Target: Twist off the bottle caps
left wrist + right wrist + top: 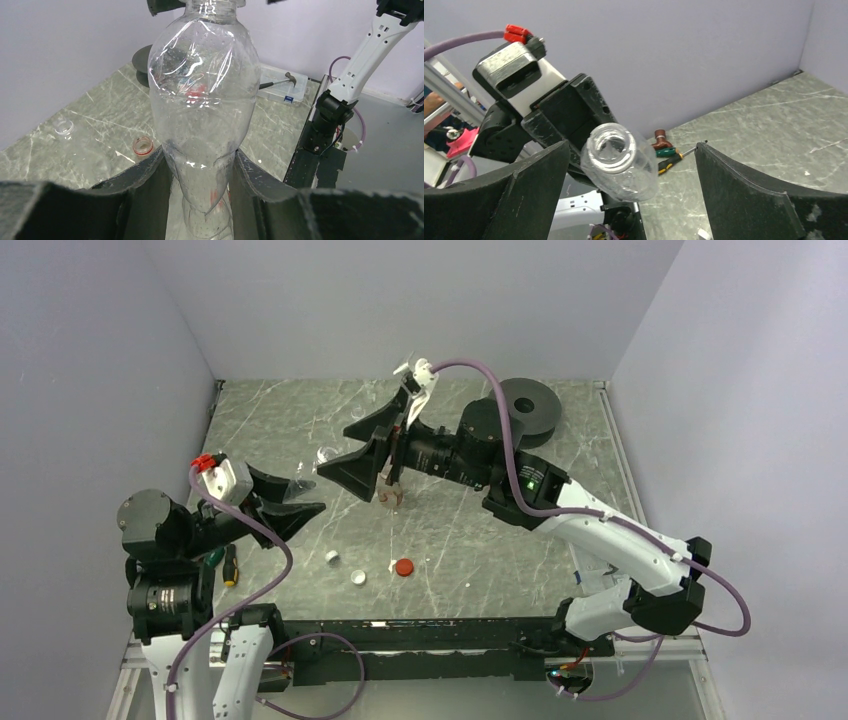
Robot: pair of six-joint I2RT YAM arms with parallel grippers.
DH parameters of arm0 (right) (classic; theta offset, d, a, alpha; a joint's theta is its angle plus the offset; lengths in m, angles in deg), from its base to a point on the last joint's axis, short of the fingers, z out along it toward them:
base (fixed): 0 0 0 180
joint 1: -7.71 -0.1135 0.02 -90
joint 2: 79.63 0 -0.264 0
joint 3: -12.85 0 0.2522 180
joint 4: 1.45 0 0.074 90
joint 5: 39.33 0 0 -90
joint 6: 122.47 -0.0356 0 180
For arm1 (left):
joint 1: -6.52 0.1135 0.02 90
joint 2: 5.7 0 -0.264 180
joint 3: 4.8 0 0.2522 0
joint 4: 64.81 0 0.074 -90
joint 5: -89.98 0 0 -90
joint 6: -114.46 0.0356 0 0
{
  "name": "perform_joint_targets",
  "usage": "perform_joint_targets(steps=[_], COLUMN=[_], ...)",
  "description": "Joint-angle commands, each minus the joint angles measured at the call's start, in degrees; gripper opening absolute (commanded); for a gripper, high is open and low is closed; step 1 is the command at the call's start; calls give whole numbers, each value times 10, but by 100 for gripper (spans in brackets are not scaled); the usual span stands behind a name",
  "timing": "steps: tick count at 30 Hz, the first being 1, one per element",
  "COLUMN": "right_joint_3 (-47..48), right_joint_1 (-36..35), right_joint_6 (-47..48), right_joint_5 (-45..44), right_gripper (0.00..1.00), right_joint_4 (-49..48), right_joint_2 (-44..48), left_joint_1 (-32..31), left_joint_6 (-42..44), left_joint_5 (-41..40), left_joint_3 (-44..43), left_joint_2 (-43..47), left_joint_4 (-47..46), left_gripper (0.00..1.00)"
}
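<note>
Right wrist view explains it: the left gripper (pixel 200 152) pinches the clear bottle (pixel 616 170) low on its body so the neck points at the right gripper (pixel 631 147), whose jaws stand spread wide facing the bare, capless mouth. The red cap (pixel 403 567) and two white caps (pixel 331 557) lie loose on the table (pixel 470 540).

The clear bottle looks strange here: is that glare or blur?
Mostly glare. Left wrist view: white highlights streak the bottle, and the table shows warped through it. Right wrist view: its open neck is sharp. Top view: it nearly vanishes between the dark left fingers.
</note>
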Motion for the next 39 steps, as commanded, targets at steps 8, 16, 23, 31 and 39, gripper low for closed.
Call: perform_joint_targets(steps=[8,16,23,31,39], right_joint_3=[57,78,80,16,-2], right_joint_1=[-36,-36,-21,62,160], right_joint_6=[-4,30,118,196,230], right_joint_5=[-35,-93,-192,-305,-339], right_gripper=[52,0,0,0,0], right_joint_4=[-26,32,97,100,42], right_joint_2=[-54,-53,-18,-5,-96], left_joint_1=[-1,-1,-1,-1,-1], left_joint_6=[14,42,84,78,100], left_joint_5=[12,14,-34,-81,-110], left_joint_3=[-7,-18,-41,-68,-101], left_joint_2=[-14,-22,-41,-69,-89], left_joint_4=[2,58,127,163,208], left_gripper=[0,98,99,99,99])
